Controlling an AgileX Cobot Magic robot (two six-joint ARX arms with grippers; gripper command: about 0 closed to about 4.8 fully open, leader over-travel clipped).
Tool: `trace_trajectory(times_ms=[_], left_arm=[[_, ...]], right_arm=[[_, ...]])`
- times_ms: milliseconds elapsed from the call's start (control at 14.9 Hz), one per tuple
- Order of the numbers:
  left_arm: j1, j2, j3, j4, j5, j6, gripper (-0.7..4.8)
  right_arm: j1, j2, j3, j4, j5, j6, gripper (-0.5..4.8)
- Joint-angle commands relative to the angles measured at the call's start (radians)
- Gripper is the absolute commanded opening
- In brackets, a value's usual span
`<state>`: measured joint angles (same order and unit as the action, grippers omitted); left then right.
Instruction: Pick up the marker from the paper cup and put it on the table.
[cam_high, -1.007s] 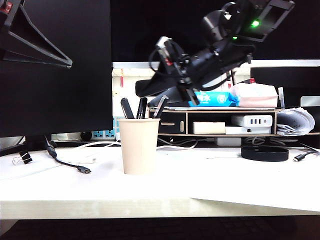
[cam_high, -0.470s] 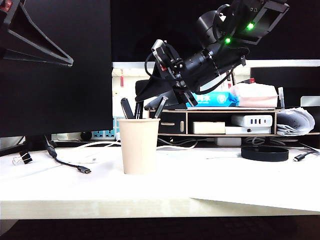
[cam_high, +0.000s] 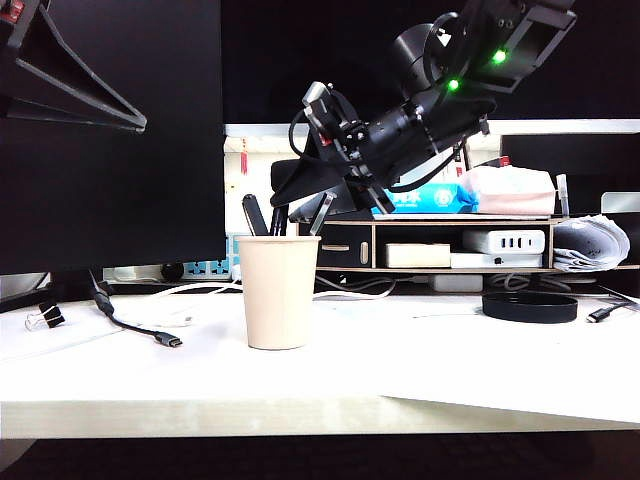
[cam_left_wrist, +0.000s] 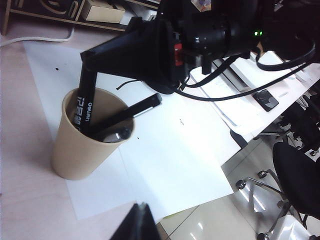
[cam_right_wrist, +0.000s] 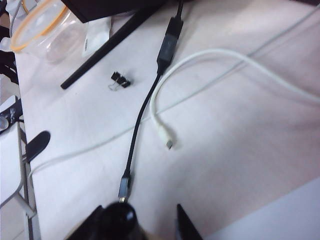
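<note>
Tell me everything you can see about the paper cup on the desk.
The paper cup is plain beige, tapered, with a rolled rim and no print. It stands upright on the white table, on a paper sheet in the left wrist view. Three dark markers lean inside it. The right gripper is at the top of one.

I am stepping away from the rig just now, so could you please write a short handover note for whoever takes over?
Right gripper: above the paper cup, part open around the cap end of the marker.
Left gripper: off to the side of the cup, holding nothing. Only a dark tip shows, but it is shut.
Things: the marker stands in the cup with two other markers. The cup is upright on the table.
Done: reach.
Left: grip the marker, lift it straight out, lay it on the table, release.
</note>
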<state>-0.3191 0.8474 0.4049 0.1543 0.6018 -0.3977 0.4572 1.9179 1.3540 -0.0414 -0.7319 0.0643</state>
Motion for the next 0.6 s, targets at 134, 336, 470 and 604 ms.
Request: trace_trajectory(times_ms=[134, 336, 470, 604], left_arm=[[0.0, -0.003, 0.006, 0.012, 0.008, -0.002, -0.05], [0.0, -0.003, 0.006, 0.013, 0.007, 0.002, -0.05], [0.0, -0.003, 0.006, 0.012, 0.007, 0.002, -0.05], [0.0, -0.003, 0.006, 0.012, 0.007, 0.003, -0.05]], right_arm=[[0.003, 0.0, 0.005, 0.031, -0.003, 0.019, 1.4], [0.003, 0.0, 0.005, 0.016, -0.015, 0.022, 1.33], [0.003, 0.0, 0.005, 0.009, -0.032, 0.028, 1.33], [0.003, 0.0, 0.005, 0.008, -0.052, 0.038, 1.03]])
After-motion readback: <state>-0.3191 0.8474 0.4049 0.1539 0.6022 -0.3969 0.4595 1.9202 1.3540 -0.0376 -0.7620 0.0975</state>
